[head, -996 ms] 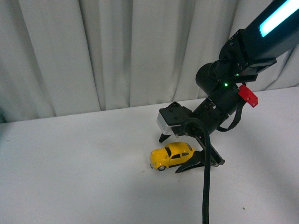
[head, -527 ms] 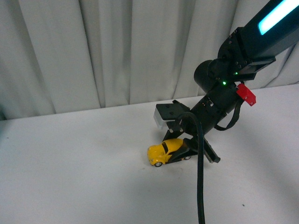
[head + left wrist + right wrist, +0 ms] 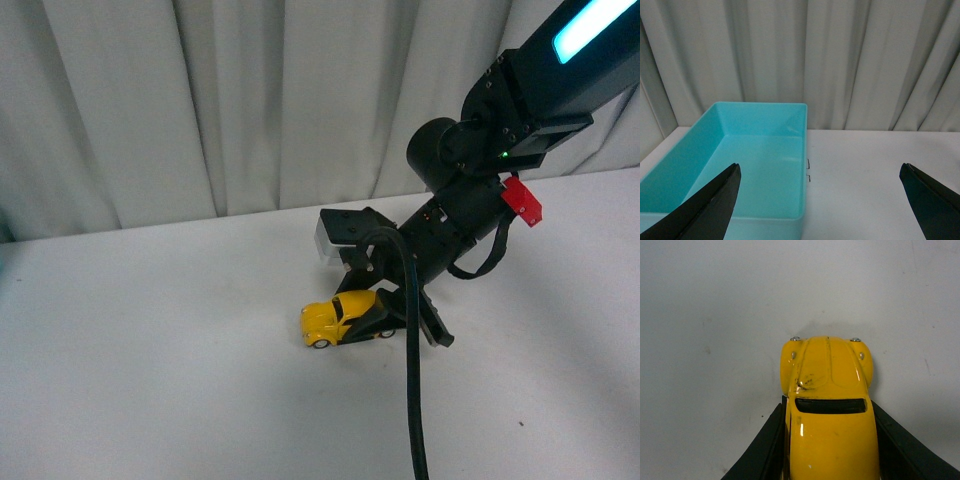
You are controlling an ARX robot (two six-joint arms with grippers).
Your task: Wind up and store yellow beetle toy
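Front view: the right arm reaches in from 2 o'clock, a black cable (image 3: 411,400) hanging off it toward 6 o'clock. The right gripper (image 3: 352,318) is pinching the yellow beetle toy (image 3: 322,320), one finger on each flank. The toy sits on the white table (image 3: 150,390) just below the middle of the picture, its nose pointing to 8 o'clock. A grey curtain (image 3: 200,100) closes off the far edge. The left arm is out of sight.

Left wrist view: the left gripper (image 3: 820,200) is spread wide and holds nothing, with only its two dark fingertips (image 3: 710,205) showing. A teal bin (image 3: 803,165) stands on the table ahead of it, nearer to one fingertip.

Right wrist view: the toy fills the space between the black fingers (image 3: 765,445), which press against both of its sides. Its hood carries a dark scuff and points away from the wrist.
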